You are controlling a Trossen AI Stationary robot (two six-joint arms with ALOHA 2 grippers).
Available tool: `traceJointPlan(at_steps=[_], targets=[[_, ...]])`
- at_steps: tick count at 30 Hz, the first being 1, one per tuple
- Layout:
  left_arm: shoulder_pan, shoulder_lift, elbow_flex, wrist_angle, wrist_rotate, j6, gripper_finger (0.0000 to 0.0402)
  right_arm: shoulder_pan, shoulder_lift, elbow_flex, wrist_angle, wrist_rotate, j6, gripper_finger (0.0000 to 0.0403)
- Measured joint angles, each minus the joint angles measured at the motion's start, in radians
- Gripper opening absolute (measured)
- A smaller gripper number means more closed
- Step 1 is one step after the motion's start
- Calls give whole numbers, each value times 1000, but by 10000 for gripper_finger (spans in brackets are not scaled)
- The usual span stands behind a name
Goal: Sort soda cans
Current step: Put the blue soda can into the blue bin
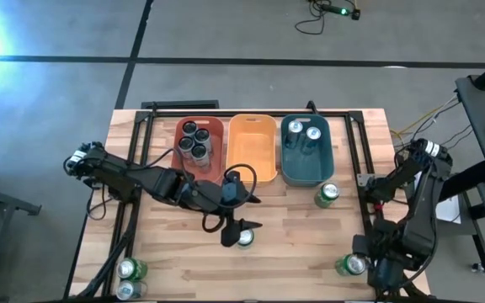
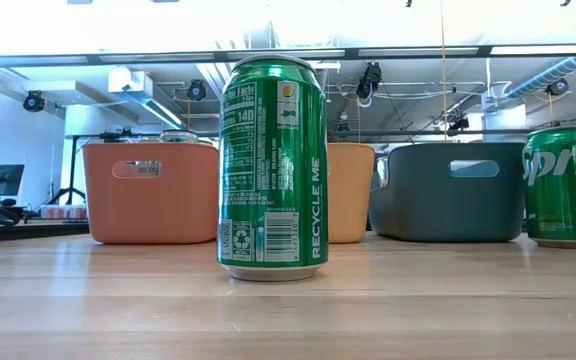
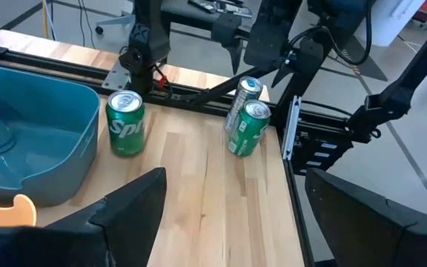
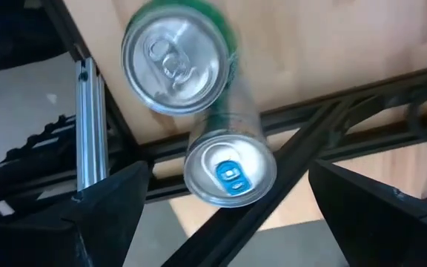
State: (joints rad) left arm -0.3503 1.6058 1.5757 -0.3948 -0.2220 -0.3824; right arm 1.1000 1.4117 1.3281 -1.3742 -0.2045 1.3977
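our left gripper [image 1: 244,225] is open wide well above the table, and if we drop crooked a finger could knock a can over.

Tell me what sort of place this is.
Probably a robotics lab or workshop: a wooden table on a black metal frame, bare ceiling ducts, and loose cables on a concrete floor.

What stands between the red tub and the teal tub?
The yellow tub stands between the red tub and the teal tub; it looks empty. The high view shows this.
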Motion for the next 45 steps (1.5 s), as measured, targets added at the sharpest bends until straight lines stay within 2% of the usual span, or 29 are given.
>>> traceJointPlan(at_steps=[3, 10, 16, 21, 24, 28, 33, 36, 41, 45], targets=[[-4, 0, -2, -2, 0, 0, 307, 0, 0, -34, 30, -33, 25, 367], [-9, 1, -5, -3, -1, 8, 307, 0, -8, -124, 79, -37, 46, 367], [-15, 2, -15, -2, 3, -4, 307, 4, -22, -230, 225, -127, 81, 366], [-22, 2, -15, -1, 4, -4, 307, 6, -41, -290, 244, -125, 105, 365], [-22, 1, -15, -1, 4, 0, 307, 6, -52, -312, 259, -133, 108, 350], [-22, -3, -15, -2, 4, 4, 307, 6, -65, -318, 257, -137, 110, 303], [-22, -9, -15, -9, 4, 4, 307, 6, -92, -263, 214, -144, 108, 229], [-22, -15, -15, -10, 4, 12, 307, 6, -116, -215, 107, -124, 115, 227], [-19, -16, -15, -9, 3, 26, 307, -4, -159, -158, -118, -2, 167, 227], [-19, -17, -15, -9, 2, 26, 307, -44, -224, -154, -171, 47, 191, 230]])
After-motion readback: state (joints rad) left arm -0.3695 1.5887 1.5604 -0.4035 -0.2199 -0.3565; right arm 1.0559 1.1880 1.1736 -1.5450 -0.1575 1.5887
